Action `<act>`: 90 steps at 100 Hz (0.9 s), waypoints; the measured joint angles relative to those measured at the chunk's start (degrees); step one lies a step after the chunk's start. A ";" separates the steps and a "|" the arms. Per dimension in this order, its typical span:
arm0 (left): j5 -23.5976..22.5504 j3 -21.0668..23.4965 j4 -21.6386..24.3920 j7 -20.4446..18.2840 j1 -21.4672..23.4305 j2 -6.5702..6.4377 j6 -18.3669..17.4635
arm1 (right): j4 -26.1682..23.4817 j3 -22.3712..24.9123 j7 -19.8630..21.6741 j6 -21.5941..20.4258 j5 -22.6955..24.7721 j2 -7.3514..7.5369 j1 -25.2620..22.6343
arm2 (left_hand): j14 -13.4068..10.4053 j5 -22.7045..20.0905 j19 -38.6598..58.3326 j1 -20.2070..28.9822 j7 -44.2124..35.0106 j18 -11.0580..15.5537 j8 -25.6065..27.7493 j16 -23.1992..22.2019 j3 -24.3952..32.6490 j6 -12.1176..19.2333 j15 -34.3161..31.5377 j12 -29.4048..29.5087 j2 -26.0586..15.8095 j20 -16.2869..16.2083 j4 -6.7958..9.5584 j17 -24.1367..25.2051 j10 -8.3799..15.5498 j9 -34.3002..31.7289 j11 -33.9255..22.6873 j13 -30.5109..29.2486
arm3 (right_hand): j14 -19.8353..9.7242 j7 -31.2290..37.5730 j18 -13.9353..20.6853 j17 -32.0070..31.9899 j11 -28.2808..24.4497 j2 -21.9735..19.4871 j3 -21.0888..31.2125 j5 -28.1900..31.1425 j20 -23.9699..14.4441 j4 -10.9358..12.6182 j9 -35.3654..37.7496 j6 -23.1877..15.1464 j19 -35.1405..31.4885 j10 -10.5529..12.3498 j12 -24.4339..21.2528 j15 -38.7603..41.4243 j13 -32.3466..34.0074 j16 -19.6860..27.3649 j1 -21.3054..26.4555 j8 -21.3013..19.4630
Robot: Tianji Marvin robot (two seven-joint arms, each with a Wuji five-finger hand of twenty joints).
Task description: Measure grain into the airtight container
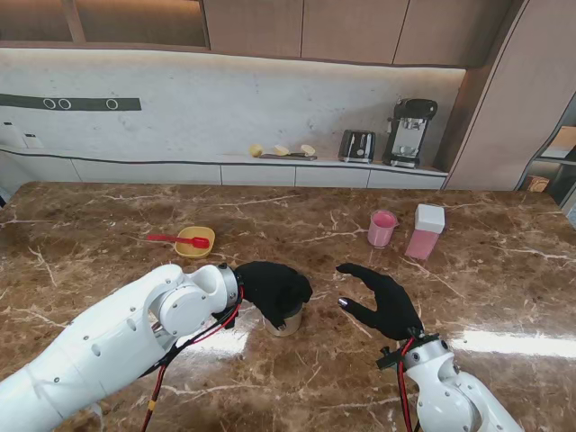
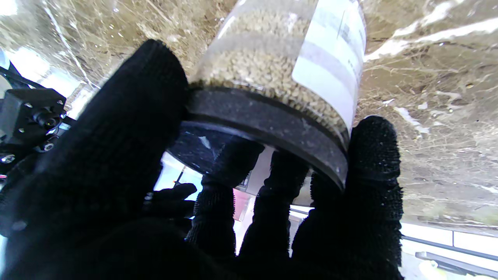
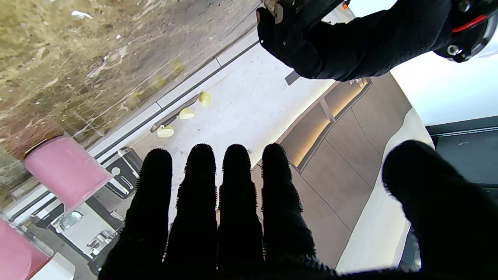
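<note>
**Li:** Near the middle of the desk (image 1: 378, 202), what does the left robot hand (image 1: 273, 290) hold?

**Ana:** It is closed around a grain jar (image 1: 284, 319). From the stand I see only the lower part of the jar under the black glove. The left wrist view shows more: a clear jar (image 2: 272, 54) full of pale grain, with a white label and a black lid (image 2: 268, 124). The thumb (image 2: 128, 128) presses one side of the lid, and another finger (image 2: 375, 155) presses the opposite side.

**Li:** Does the jar stand on the desk?

**Ana:** I cannot tell if its base touches the marble.

**Li:** And the right robot hand (image 1: 385, 301)?

**Ana:** It holds nothing. Its fingers (image 3: 237, 186) are straight and side by side, and the thumb is spread away from them. It hovers just to the right of the jar, apart from it.

**Li:** Where is the container?

**Ana:** A pink container with a white lid (image 1: 425, 230) stands farther from me, on the right. Just beside it, on its left, is a pink cup (image 1: 382, 229). Well apart, on the left, a yellow bowl (image 1: 195, 240) has a red spoon (image 1: 171, 238) resting on it.
</note>
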State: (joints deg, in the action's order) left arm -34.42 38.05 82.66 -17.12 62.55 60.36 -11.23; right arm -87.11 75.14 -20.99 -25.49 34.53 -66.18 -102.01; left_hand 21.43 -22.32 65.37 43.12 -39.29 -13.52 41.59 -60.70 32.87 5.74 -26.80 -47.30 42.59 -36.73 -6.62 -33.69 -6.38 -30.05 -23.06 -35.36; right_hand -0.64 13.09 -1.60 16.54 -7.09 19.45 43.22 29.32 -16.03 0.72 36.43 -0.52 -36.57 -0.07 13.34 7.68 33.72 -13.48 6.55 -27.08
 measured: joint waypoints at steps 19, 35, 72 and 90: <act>-0.26 -0.72 -0.65 0.45 -0.47 0.07 -1.28 | 0.13 0.00 -0.11 -0.08 -0.18 -0.04 0.00 | -0.48 -0.24 -0.14 -4.96 0.74 0.30 -0.96 2.86 1.34 -0.98 -3.70 6.70 -2.02 -0.06 -0.85 2.38 0.41 0.19 -2.88 1.64 | 0.01 0.00 0.00 0.00 0.00 0.00 0.00 0.00 0.00 0.00 0.00 0.00 0.00 0.00 0.00 0.00 0.00 0.00 0.00 0.00; -0.61 -0.54 -0.97 0.35 -0.38 0.10 -2.07 | 0.16 0.00 -0.17 -0.08 -0.24 -0.06 -0.06 | -5.06 0.51 -5.82 -8.76 4.02 2.62 -4.22 8.40 -1.24 -3.78 -3.62 10.04 -7.43 1.89 -0.89 10.12 1.03 1.38 -3.05 6.10 | 0.04 0.00 0.00 0.00 0.00 0.00 0.00 0.00 0.00 0.00 0.00 0.00 0.00 -0.01 0.00 0.00 0.00 0.00 0.00 0.00; 1.76 6.48 -0.17 -0.30 4.16 0.34 -3.69 | 0.24 0.02 -0.02 -0.08 -0.24 -0.08 -0.12 | -11.19 6.83 -21.95 -8.14 19.96 3.84 -17.00 28.90 -27.81 -9.44 12.79 22.32 -17.37 14.57 2.98 31.45 2.35 12.05 6.67 18.84 | 0.18 0.00 0.00 0.00 0.00 0.00 0.00 0.00 -0.01 -0.01 0.00 0.00 0.00 -0.01 0.01 0.00 0.00 0.00 0.00 0.00; 4.45 14.76 2.82 0.31 10.77 0.57 -4.01 | -1.70 -0.01 1.00 3.82 1.45 0.27 -0.66 | -13.46 6.70 -25.77 -6.78 28.72 7.71 -25.36 34.63 -30.79 -12.52 17.10 26.34 -18.02 16.44 2.99 34.27 2.45 15.01 10.14 21.85 | 0.21 0.00 0.00 0.20 0.00 1.36 0.24 0.00 -0.44 -0.01 0.00 0.00 -0.01 -0.01 0.01 0.00 0.00 0.00 0.24 0.00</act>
State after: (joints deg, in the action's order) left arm -29.97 52.80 85.48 -16.81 73.32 60.93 -15.25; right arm -88.81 75.13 -19.99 -21.67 35.99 -65.91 -102.67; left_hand 7.98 -15.63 39.61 36.34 -10.57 -5.81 16.23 -26.07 2.08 -6.78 -9.70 -20.96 24.57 -20.29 -3.63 0.58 -3.94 -15.04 -12.92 -13.51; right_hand -0.44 13.09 -1.60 16.74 -7.09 20.81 43.46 29.33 -16.46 0.71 36.43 -0.52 -36.57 -0.08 13.35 7.68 33.72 -13.48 6.79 -27.08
